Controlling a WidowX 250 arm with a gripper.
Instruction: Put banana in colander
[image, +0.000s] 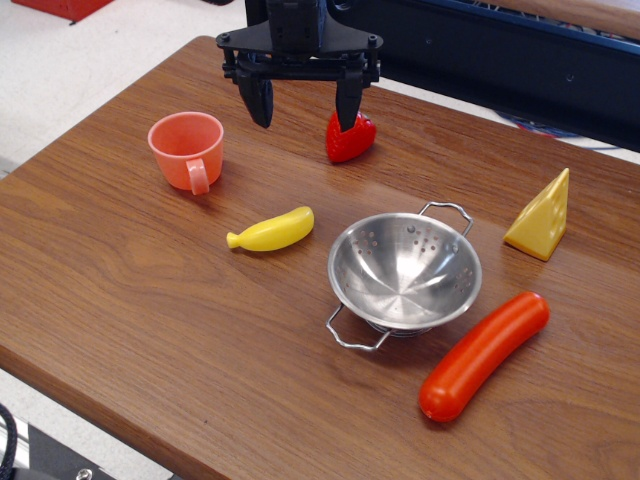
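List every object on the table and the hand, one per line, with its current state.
hand: open, holding nothing, raised near the far edge
banana: lying on the table, left of the colander, apart from it
colander: upright, empty
cup: upright, handle toward the camera
strawberry: on the table by the hand's right-side finger
cheese wedge: standing, point up
sausage: lying flat

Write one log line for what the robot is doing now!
gripper: open, raised, empty | banana: on table, left of colander | colander: empty | step: not started
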